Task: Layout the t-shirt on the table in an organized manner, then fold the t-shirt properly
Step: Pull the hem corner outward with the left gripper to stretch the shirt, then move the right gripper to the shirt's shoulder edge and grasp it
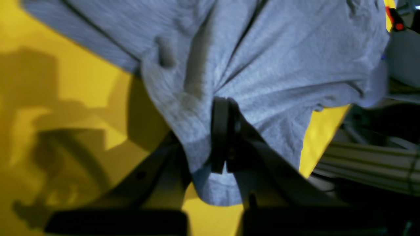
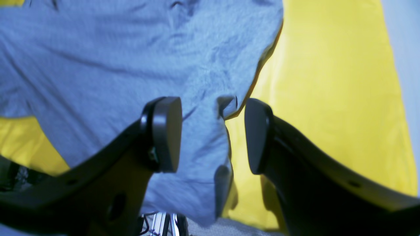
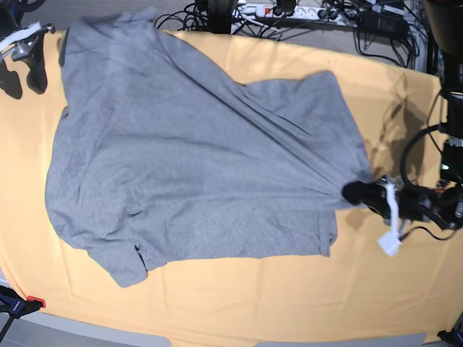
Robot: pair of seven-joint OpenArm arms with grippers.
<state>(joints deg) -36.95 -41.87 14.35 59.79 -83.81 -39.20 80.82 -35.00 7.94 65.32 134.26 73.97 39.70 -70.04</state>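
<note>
The heather-grey t-shirt (image 3: 188,166) lies spread over the left and middle of the yellow-orange table (image 3: 253,303), plain side up with no lettering showing. My left gripper (image 3: 358,192) is shut on the shirt's right-hand corner, and the cloth fans out in taut folds from it. In the left wrist view the pads (image 1: 220,131) pinch the grey fabric (image 1: 279,59) well above the table (image 1: 65,98). My right gripper (image 3: 23,76) is open at the far left. In the right wrist view it (image 2: 213,131) hangs over a shirt edge (image 2: 98,65) and the table (image 2: 328,82).
Cables and a power strip (image 3: 289,11) run along the table's back edge. A red clamp (image 3: 32,302) sits at the front left corner. An aluminium frame rail (image 1: 370,164) lies beyond the table edge by the left arm. A white tag (image 3: 391,244) hangs from the left arm.
</note>
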